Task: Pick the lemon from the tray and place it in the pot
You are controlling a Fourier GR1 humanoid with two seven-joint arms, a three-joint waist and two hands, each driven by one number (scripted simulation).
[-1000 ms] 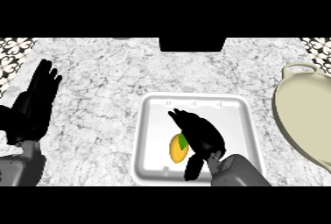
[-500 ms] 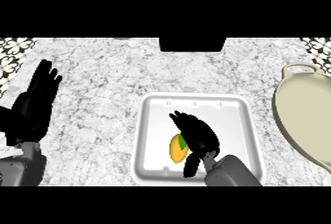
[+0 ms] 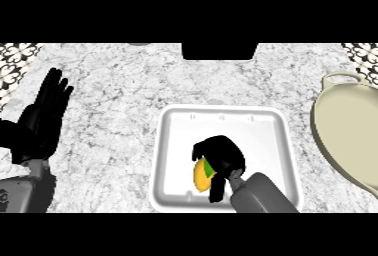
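In the tray [image 3: 258, 117] the right hand [image 3: 220, 159] was curled over the lemon [image 3: 200, 176], so the grasp seemed underway, calling next for a lift toward the pot [image 3: 347, 132], while the left hand [image 3: 43, 117] rested open.

A white tray [image 3: 273, 125] lies on the marble desk [image 3: 118, 120]. Inside the tray, in its lower left part, the right hand [image 3: 220, 156] is curled over the lemon [image 3: 201, 175], and a small green thing [image 3: 210, 167] shows at the lemon's right side. The pot [image 3: 347, 135] stands to the right of the tray, apart from it. The left hand [image 3: 40, 117] rests open far left of the tray, fingers [image 3: 53, 87] up.
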